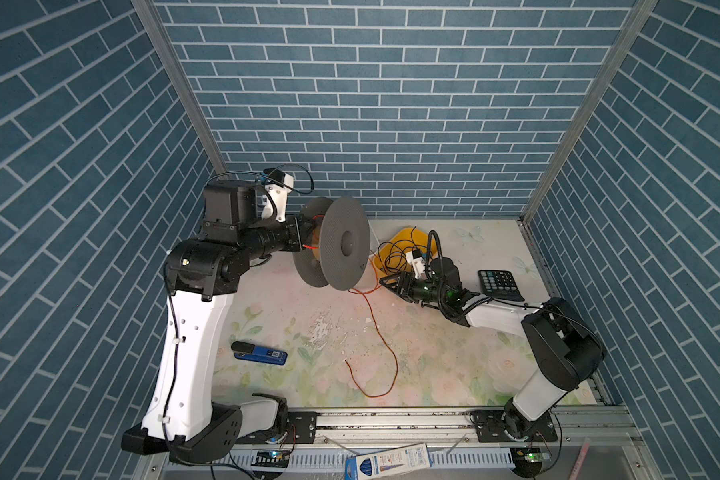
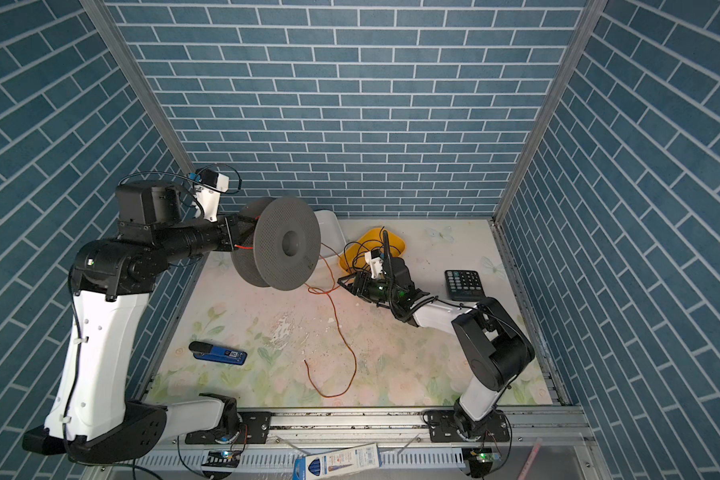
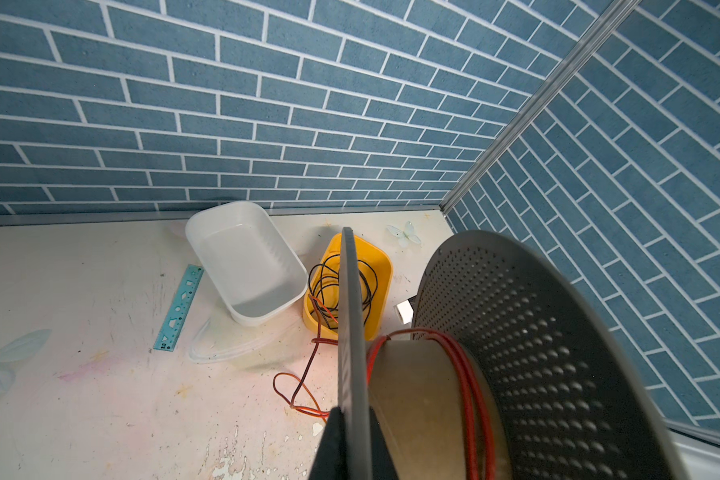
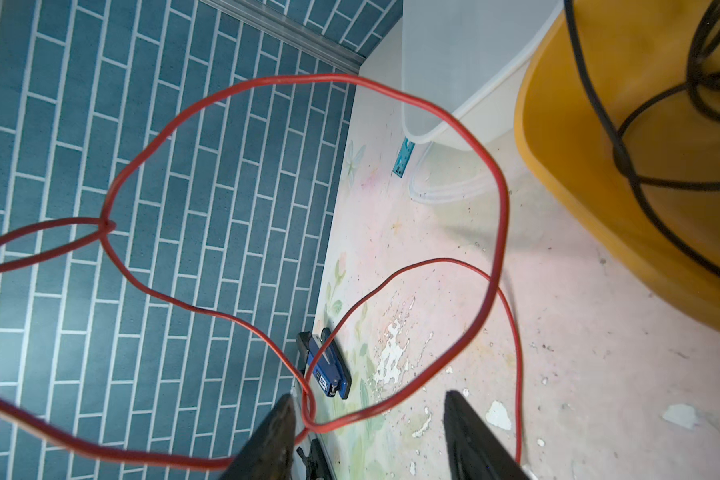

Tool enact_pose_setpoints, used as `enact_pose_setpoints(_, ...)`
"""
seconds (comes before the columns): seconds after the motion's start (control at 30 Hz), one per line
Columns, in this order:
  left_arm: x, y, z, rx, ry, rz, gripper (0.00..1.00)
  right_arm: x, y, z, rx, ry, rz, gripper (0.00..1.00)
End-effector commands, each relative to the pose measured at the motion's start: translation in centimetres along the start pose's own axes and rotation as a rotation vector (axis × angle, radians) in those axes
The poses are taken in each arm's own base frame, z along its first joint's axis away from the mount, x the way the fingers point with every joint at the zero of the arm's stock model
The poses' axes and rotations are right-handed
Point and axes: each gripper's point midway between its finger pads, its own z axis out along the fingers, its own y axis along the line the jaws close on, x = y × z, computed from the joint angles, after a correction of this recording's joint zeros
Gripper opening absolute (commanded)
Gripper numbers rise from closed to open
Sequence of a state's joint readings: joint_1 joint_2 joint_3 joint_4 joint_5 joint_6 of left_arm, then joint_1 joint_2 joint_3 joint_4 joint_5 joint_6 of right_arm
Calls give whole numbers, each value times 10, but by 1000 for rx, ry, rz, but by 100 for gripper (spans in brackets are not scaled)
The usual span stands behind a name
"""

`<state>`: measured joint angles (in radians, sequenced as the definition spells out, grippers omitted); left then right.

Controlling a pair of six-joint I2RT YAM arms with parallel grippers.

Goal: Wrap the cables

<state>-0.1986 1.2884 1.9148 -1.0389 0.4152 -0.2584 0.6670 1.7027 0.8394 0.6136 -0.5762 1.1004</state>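
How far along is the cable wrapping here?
Done: a few turns of the orange wire sit on the spool core. In hand: left gripper clamps a spool flange; right gripper is open, a loose loop between its jaws. Left: a long length trails across the table.

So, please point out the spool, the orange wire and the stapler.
spool (image 1: 333,232): in a top view, on its front disc.
orange wire (image 4: 308,77): right wrist view, on its big loop.
stapler (image 1: 267,355): in a top view, on its blue body.
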Motion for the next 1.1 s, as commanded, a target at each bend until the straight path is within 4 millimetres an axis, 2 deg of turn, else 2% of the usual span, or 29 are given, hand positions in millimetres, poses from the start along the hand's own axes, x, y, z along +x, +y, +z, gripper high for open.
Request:
enact_pose_setpoints(0.0,-19,-11,-13,39,-95,23,0,-3,23,13,-88,4,62,53)
enact_pose_setpoints(0.13,-18,-10,-12,36,-91,24,0,-4,27,19,-119,-1,76,35)
enact_pose_setpoints(0.17,-17,-10,-12,33,-89,26,0,-5,28,18,-120,-5,72,28)
enact_pose_setpoints(0.27,-17,-10,-16,26,-86,35,0,-10,28,10,-78,-16,30,8)
enact_pose_setpoints(0.33,-17,-11,-18,22,-84,40,0,-16,26,-2,-32,-27,-2,0)
enact_pose_setpoints(0.53,-14,-11,-22,18,-80,47,0,-44,34,-50,110,-90,-140,0)
enact_pose_setpoints(0.67,-14,-11,-23,13,-78,52,0,-56,53,-75,191,-92,-279,0)
enact_pose_setpoints(0.87,-14,-9,-23,2,-74,56,0,-65,77,-91,240,-43,-429,0)
enact_pose_setpoints(1.07,-16,-9,-23,-3,-74,65,0,-68,83,-99,312,12,-545,0)
